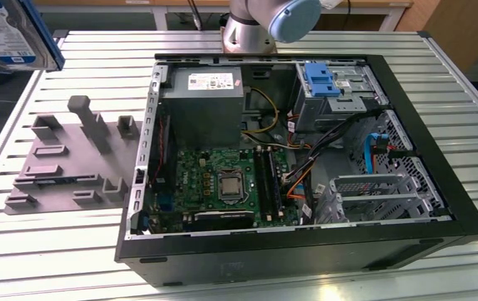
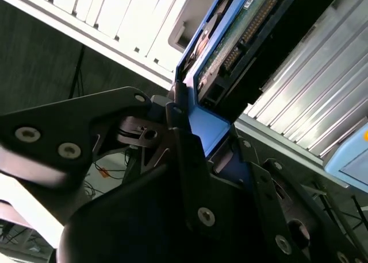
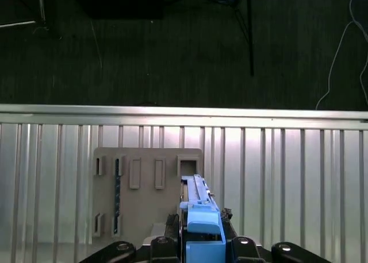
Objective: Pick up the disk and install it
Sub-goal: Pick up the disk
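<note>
Pincer (image 2: pixel 207 131) is closed on the disk (image 1: pixel 9 31), jaws clamped w/ no visible gap on the blue rail (image 2: pixel 210 134) at one end. Disk hangs in the air at the exterior view's far left, over the bench (image 1: pixel 55 263) edge, label side facing that cam. It is clear of the grey fixture plate (image 1: pixel 63 163) and well apart from the open case (image 1: pixel 306 254). In the first wrist view the disk (image 3: pixel 194 194) stands edge-on out of the pincer (image 3: pixel 199 223), w/ the plate (image 3: pixel 144 188) on the bench below it. The second wrist view shows the disk's (image 2: pixel 241 33) circuit-board side & connector pins.

Handling, as judged: stiff metal body, prob. fairly heavy for its size, smooth faces, so likely slippery. Shock-sensitive; bare board side shouldn't take pressure. Rails/side edges are the sane hold, as here. An end grip leaves a long overhang, so it may tilt.

Inside the case a bare blue bracket (image 1: pixel 318 78) sits at the bay.
</note>
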Motion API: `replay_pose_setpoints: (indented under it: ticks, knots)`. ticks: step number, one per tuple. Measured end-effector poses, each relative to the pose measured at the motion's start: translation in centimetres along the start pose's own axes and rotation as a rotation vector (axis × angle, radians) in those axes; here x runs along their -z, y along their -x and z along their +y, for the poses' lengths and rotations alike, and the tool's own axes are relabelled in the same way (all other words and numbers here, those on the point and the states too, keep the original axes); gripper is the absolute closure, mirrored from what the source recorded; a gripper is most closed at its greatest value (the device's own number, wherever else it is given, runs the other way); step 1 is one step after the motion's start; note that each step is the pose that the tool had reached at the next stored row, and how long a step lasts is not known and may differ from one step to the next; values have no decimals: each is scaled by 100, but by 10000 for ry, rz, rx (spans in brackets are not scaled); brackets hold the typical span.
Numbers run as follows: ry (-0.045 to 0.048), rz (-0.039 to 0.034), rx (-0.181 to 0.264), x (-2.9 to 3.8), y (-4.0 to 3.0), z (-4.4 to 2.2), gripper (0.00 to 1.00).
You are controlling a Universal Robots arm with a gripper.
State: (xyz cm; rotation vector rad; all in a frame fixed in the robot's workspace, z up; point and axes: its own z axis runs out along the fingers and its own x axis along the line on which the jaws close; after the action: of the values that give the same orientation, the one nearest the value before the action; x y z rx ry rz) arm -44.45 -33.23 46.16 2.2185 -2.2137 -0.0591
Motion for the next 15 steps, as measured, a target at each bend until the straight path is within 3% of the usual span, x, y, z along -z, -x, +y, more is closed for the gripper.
replay_pose_setpoints:
  ticks: [8,15]
  knots:
    - [-1,-1,0,290,6,9,64]
    - [-1,0,0,319,7,10,64]
